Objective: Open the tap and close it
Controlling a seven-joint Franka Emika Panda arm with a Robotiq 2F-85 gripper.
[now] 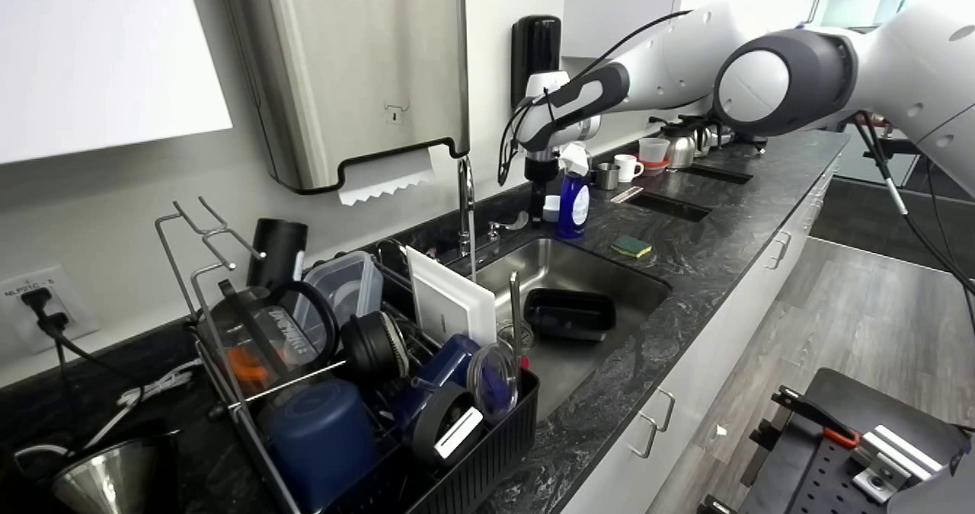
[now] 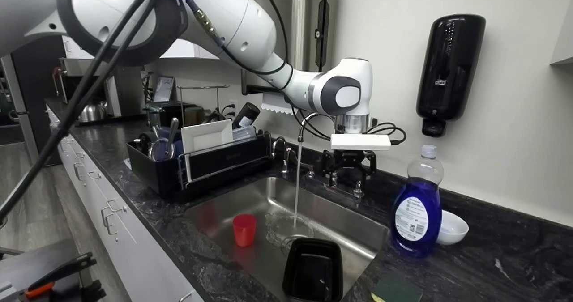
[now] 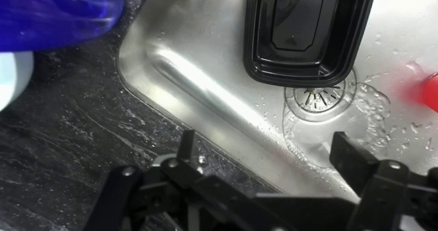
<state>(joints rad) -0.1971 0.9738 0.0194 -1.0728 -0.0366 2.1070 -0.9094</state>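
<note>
Pincer (image 3: 263, 148) hangs wide near the tap (image 1: 465, 203), holding nothing — water (image 2: 297, 183) runs, so probably this place serves for the closing.

In an exterior view, the camera looks down along the desk (image 1: 704, 270) from close above the rack (image 1: 495, 438), wall (image 1: 137, 194) at left. In an exterior view from near the bottle (image 2: 414, 221), the camera faces back toward the rack, wall at right. Both exterior views share sink (image 2: 335, 212), rack and bottle. The wrist view, nearest the sink, points down past the hand (image 3: 263, 149), the bottle at a corner.
</note>
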